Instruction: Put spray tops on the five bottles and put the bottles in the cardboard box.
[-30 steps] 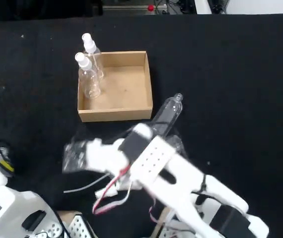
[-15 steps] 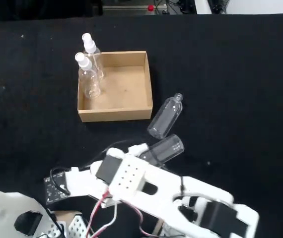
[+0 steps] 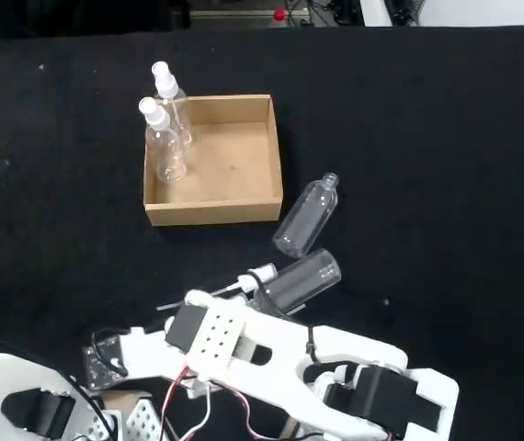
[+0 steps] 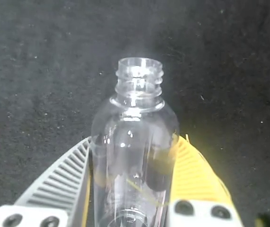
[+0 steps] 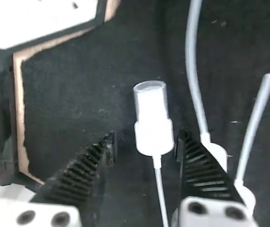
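Up close, the left claw (image 4: 134,142) grips an open-necked bottle (image 4: 135,161). The right claw (image 5: 147,137) gapes astride a spray top (image 5: 150,118). Overhead, an arm (image 3: 271,354) stretches low over the desk (image 3: 427,138).

The right arm (image 3: 271,354) now lies low and flat along the counter's near edge, whereas a second ago it stretched over the two lying bottles. The nearer bottle (image 3: 303,276) is now mostly uncovered, and a white spray top (image 3: 262,274) shows at its left end. The left arm (image 3: 5,381) sits in the near-left corner, lower than its earlier place along the left edge.
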Available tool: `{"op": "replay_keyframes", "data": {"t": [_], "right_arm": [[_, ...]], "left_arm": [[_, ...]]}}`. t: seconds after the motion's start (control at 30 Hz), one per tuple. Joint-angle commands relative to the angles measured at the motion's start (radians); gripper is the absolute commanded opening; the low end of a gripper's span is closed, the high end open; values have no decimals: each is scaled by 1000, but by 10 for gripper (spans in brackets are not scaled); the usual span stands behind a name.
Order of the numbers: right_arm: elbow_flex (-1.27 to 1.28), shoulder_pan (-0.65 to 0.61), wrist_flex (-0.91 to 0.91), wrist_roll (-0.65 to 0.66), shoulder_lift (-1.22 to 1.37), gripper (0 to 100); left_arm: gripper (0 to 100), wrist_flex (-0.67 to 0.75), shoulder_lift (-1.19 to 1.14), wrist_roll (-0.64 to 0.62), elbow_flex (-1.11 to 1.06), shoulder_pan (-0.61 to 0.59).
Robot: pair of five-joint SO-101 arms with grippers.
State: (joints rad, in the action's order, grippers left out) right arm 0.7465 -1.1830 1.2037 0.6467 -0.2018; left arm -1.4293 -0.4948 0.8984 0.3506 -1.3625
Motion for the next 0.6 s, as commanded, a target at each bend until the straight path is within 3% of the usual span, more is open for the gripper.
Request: {"op": "replay_keyframes", "data": {"t": [0.0, 0.2, 0.57], "right_arm": [[30, -12, -58, -3, 8, 191], [76, 37, -183, -3, 10, 191], [140, 83, -193, 48, 12, 191]], "left_arm": [[47, -106, -40, -8, 194, -8], [47, -170, -87, -8, 285, -15], [47, -180, -84, -6, 357, -36]]}}
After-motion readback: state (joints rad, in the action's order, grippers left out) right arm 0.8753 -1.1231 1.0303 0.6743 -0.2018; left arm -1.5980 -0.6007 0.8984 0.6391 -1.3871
